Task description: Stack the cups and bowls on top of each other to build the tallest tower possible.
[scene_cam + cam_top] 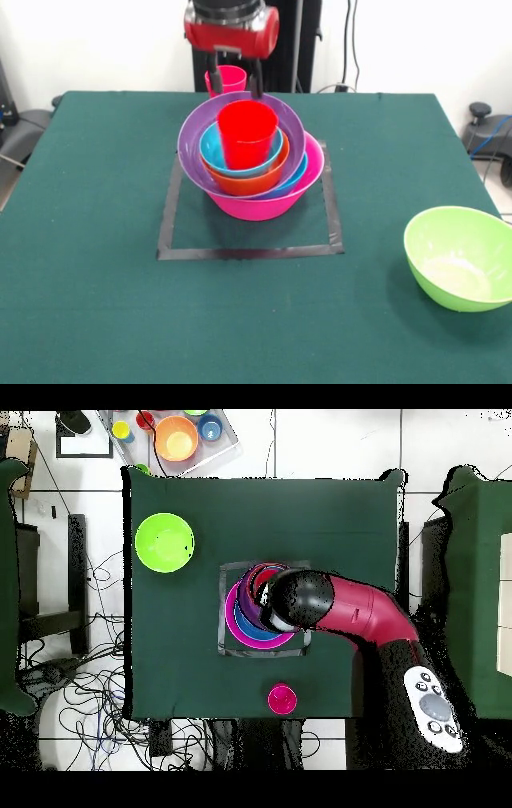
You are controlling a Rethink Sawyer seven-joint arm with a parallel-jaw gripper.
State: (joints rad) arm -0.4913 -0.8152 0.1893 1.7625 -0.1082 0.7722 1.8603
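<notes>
The tower (260, 204) stands mid-table with the big pink bowl as its base. Inside it sit a blue bowl (298, 178), a tilted purple bowl (192, 148), an orange bowl (250, 184) and a smaller blue bowl (211, 150). A red cup (248, 132) stands upright on top. My gripper (236, 90) hangs just above and behind the red cup, open, its fingers (214, 74) apart and holding nothing. A pink-red cup (230, 79) stands alone behind it (282, 700). In the overhead view the arm (330, 606) covers most of the tower (238, 629).
A large lime green bowl (458, 256) sits alone near the table's corner (165, 542). A black tape square (248, 253) frames the tower. Off the table, a tray (225, 446) holds an orange bowl (177, 437) and smaller pieces.
</notes>
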